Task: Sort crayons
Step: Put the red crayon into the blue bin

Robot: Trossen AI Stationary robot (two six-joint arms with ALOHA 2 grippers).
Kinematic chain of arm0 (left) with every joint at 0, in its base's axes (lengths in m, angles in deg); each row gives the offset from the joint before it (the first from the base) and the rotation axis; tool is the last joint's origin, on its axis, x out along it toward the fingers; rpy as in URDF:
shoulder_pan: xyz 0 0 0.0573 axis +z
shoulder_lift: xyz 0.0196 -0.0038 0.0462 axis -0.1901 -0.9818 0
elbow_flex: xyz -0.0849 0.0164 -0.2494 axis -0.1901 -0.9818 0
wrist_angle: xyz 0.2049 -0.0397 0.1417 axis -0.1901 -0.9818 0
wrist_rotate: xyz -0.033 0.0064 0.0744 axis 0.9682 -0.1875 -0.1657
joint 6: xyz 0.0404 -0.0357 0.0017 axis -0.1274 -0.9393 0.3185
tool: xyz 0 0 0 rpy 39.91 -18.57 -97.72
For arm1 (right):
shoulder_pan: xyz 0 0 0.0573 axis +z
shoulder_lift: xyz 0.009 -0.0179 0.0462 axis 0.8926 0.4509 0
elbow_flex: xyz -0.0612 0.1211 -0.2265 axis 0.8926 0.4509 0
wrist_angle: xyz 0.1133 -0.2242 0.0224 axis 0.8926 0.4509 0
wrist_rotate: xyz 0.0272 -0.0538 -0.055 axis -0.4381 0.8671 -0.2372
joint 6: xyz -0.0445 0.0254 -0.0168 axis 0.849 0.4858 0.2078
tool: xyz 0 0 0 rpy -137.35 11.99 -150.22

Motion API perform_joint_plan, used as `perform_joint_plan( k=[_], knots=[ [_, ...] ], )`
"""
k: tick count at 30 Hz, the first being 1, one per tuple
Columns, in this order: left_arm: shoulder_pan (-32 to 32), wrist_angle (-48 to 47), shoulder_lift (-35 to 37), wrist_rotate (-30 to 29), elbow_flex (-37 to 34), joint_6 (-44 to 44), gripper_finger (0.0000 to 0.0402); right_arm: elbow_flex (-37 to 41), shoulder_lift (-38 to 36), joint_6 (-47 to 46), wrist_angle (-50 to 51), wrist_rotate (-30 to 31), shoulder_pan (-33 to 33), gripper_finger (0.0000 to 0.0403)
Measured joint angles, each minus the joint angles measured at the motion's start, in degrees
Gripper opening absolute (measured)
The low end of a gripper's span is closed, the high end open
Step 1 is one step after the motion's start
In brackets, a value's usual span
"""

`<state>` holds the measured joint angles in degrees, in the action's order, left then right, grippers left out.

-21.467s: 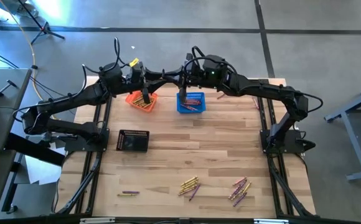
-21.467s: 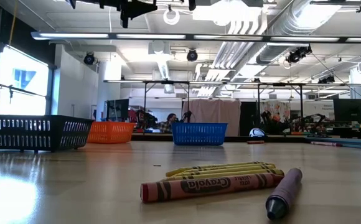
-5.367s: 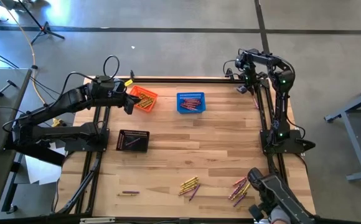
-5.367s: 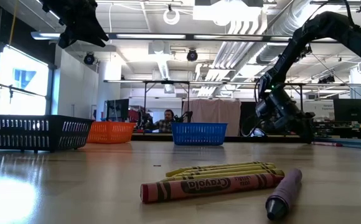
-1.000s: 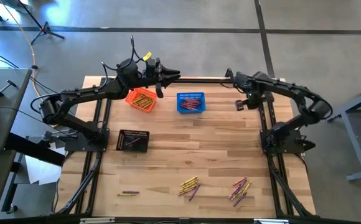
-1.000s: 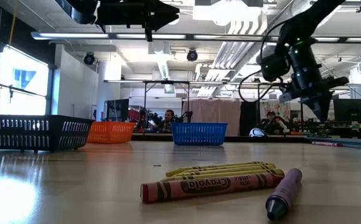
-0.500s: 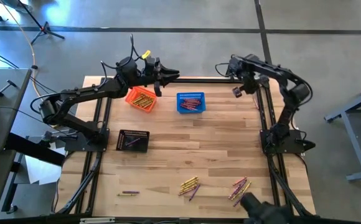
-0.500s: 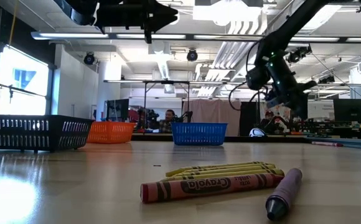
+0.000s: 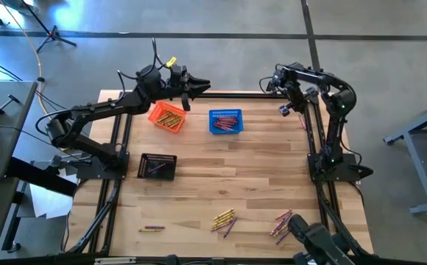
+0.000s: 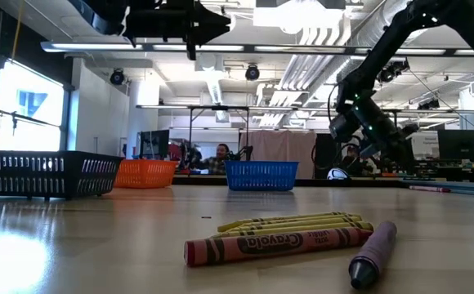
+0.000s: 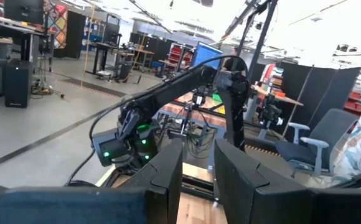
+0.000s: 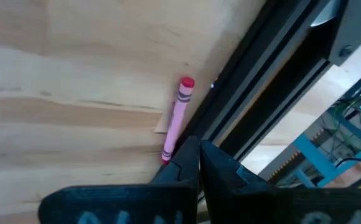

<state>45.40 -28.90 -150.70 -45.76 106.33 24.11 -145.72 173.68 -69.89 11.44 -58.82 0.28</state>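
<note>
loose crayons [image 9: 224, 219] lie in clusters along the lower edge of the wooden surface [image 9: 228, 169], with more in the black basket [image 9: 157, 166], orange basket [image 9: 167, 117] and blue basket [image 9: 225, 121] higher up. at upper right the right gripper [image 9: 282, 110], jaws fully closed and empty, hovers by a pink crayon [image 12: 177, 121] against the frame rail; at upper centre the left gripper [image 9: 205, 87] is raised above the baskets, jaws partly parted, nothing seen between them.

Bright overhead light, tabletop glare, blurred foreground

Right pincer [image 9: 283, 110] has swung back from beside the blue basket [image 9: 225, 121] to the counter's [image 9: 221, 184] far right edge, closed, over a pink crayon [image 12: 177, 120]; left pincer [image 9: 199, 87] has barely shifted.
</note>
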Motion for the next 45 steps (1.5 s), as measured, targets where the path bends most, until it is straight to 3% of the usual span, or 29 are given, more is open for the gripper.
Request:
perform_joint_plan(
  k=[7, 19, 37, 45],
  knots=[
    [1.0, 0.0, 0.0, 0.0, 0.0, 0.0, 0.0081, 0.0, 2.4, 0.9, -0.6, -4.3, -2.4, 0.0],
    [2.0, 0.0, 0.0, 0.0, 0.0, 0.0, 0.0081, -1.6, 3.9, -1.4, -1.1, -0.2, -1.9, 0.0],
    [2.0, -0.1, 0.0, 0.0, 0.0, 1.1, 0.0081, -1.6, 3.8, 6.5, -3.2, 0.9, -1.2, 0.0],
    [2.0, -0.5, 0.0, 0.0, 0.0, 1.1, 0.0081, -2.7, 3.8, 16.3, -5.7, 3.2, 0.3, 0.0]
  ],
)
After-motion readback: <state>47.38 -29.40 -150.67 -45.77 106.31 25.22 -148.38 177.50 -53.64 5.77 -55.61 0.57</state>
